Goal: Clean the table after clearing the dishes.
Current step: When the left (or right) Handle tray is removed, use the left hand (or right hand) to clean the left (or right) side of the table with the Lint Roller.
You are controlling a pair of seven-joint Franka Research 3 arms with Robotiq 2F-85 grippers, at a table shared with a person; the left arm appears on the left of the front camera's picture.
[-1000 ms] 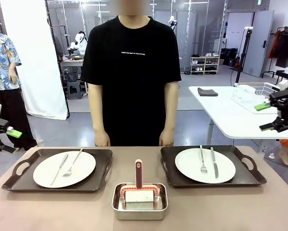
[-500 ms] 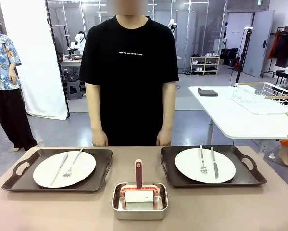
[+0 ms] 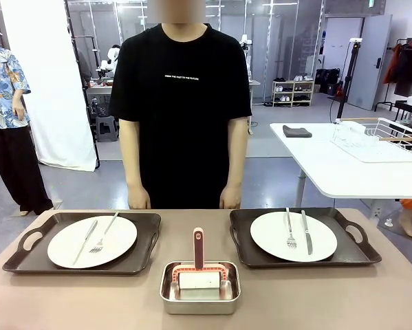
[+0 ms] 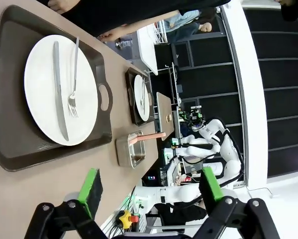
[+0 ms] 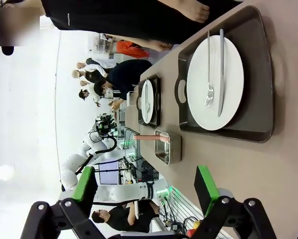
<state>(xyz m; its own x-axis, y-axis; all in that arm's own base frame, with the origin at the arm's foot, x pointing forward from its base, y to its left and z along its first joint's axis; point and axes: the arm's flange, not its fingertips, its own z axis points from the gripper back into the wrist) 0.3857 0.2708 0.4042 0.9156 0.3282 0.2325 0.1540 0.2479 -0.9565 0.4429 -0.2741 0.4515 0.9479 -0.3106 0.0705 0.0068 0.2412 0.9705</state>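
On the tan table (image 3: pixel 295 295) lie two dark handled trays. The left tray (image 3: pixel 145 253) holds a white plate (image 3: pixel 120 242) with a knife and fork. The right tray (image 3: pixel 353 253) holds a white plate (image 3: pixel 269 237) with a fork and knife. In the left wrist view my left gripper (image 4: pixel 151 186) hangs open and empty, high off the table, with a tray (image 4: pixel 9 74) and its plate (image 4: pixel 39 84) ahead of it. My right gripper (image 5: pixel 145 186) is also open and empty, looking at a tray (image 5: pixel 258 74) and plate (image 5: pixel 233 79).
A shiny steel pan (image 3: pixel 199 296) with a pink-handled scraper (image 3: pixel 198 249) sits at the table's front middle. A person in a black shirt (image 3: pixel 181 103) stands at the far edge, hands at the rim. A white side table (image 3: pixel 343 172) with a wire rack stands at right.
Both grippers, seen at the left and right edges of the front view a second ago, have drawn back out of that picture. The person has shifted slightly to the left.
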